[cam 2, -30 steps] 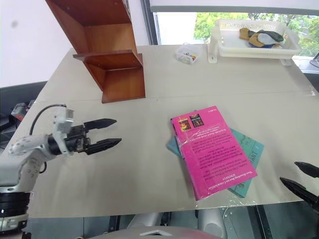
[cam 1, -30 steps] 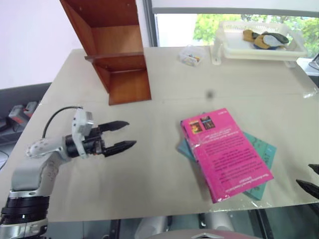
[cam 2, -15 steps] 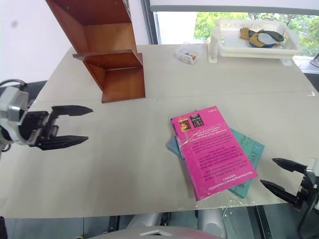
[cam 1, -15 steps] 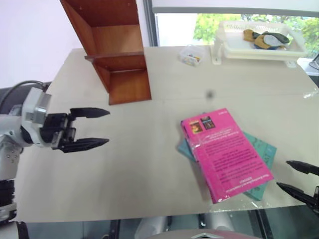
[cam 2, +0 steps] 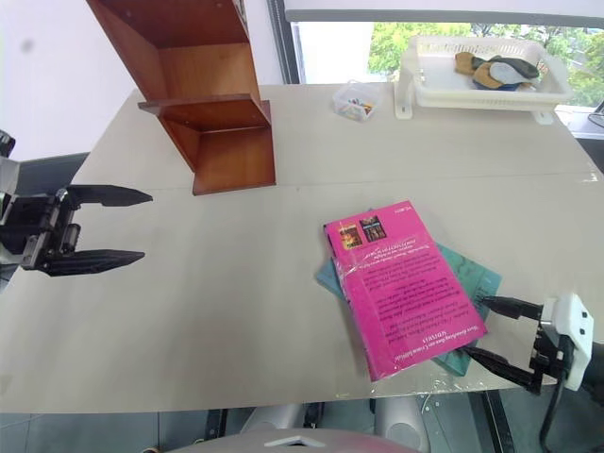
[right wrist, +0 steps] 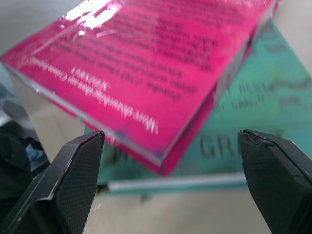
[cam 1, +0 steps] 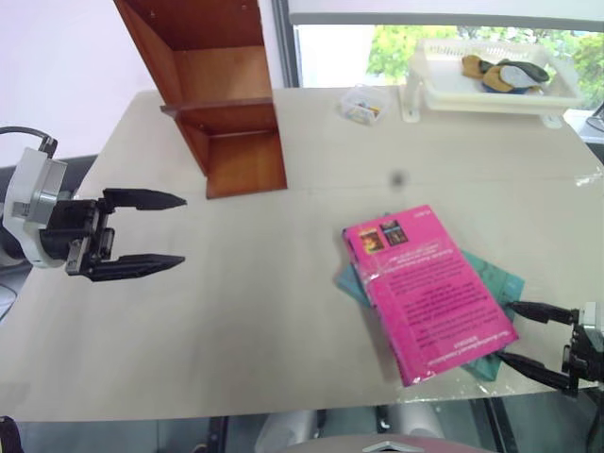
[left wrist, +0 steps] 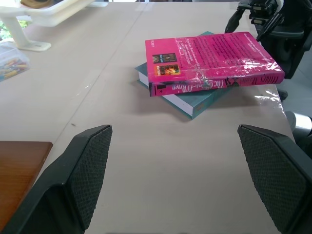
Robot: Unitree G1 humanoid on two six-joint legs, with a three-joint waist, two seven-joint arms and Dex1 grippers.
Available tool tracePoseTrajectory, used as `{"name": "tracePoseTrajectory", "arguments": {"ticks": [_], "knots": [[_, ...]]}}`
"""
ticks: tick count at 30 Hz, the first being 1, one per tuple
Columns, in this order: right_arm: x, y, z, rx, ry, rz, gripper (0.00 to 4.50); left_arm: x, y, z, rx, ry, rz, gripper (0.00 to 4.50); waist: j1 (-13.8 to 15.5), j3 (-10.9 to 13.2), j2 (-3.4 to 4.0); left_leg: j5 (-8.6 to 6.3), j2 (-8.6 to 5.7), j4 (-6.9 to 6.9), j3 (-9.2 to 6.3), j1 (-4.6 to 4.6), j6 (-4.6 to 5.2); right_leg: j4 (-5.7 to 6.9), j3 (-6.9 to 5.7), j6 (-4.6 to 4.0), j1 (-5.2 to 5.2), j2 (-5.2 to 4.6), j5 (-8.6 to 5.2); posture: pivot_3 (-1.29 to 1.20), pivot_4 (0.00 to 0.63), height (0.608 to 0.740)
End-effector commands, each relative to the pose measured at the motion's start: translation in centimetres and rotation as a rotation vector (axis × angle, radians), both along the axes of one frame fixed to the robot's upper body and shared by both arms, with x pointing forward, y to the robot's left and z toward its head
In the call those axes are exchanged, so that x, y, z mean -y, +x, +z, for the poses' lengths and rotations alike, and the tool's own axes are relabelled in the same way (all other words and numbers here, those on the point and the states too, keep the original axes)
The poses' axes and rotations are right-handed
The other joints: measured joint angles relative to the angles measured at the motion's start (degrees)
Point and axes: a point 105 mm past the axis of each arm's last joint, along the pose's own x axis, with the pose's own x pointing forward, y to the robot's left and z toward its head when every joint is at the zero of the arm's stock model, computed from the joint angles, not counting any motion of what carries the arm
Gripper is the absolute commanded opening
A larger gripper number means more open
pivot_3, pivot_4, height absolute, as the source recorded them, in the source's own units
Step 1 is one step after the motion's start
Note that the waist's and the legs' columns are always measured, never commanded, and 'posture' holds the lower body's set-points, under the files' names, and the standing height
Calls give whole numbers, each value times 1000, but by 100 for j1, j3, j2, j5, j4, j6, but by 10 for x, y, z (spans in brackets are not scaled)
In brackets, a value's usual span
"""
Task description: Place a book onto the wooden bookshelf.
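The pink book (cam 1: 426, 289) lies askew on a teal book (cam 1: 493, 283) in the frame's lower right, far from the wooden bookshelf (cam 1: 209, 94) at upper left. The right gripper (cam 2: 503, 330), jaws spread wide and empty, faces its corner, so closing could pinch both books. The right wrist view shows the overhanging pink corner, while the left wrist view shows the stacked spines; the left gripper (cam 1: 142, 232) gapes empty at left.

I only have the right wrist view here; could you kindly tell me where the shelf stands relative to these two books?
Observer: The wooden bookshelf stands at the table's far left, well apart from the book.
Operator: Thank you. Is the left gripper anywhere near it?
Observer: The left gripper hovers open over the table's left edge, nearer than the shelf, holding nothing.
Operator: And how does my gripper sit overall?
Observer: The right gripper is open at the stack's near right corner, a finger on either side of the pink book's corner.
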Motion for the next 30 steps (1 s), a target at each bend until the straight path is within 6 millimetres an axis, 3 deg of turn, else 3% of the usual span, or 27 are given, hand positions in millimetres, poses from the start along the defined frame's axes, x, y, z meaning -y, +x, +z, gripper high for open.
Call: {"name": "tracePoseTrajectory", "arguments": {"ticks": [1, 9, 30], "knots": [[-13, 5, 6, 37, 8, 30, 4500, 1, -2, 9, 51, 7, -13, 4441, 0, 0, -1, 0, 0, 0, 0, -1, 0, 0, 0, 0, 0, 0, 0, 0, 150, 740], [-33, 12, 2, 20, 77, 47, 4500, 0, -3, 7, 57, -5, -10, 4441, 0, 1, -2, 0, 0, 0, 0, -1, 0, 0, -1, 0, 0, 0, 0, 0, 150, 740], [-61, 27, -11, -17, 100, 99, 4500, 0, -1, 7, 53, -16, -14, 4441, -3, 0, -3, 1, -1, 1, 0, 0, 0, 2, -3, 0, -2, 3, 0, 0, 150, 740]]}}
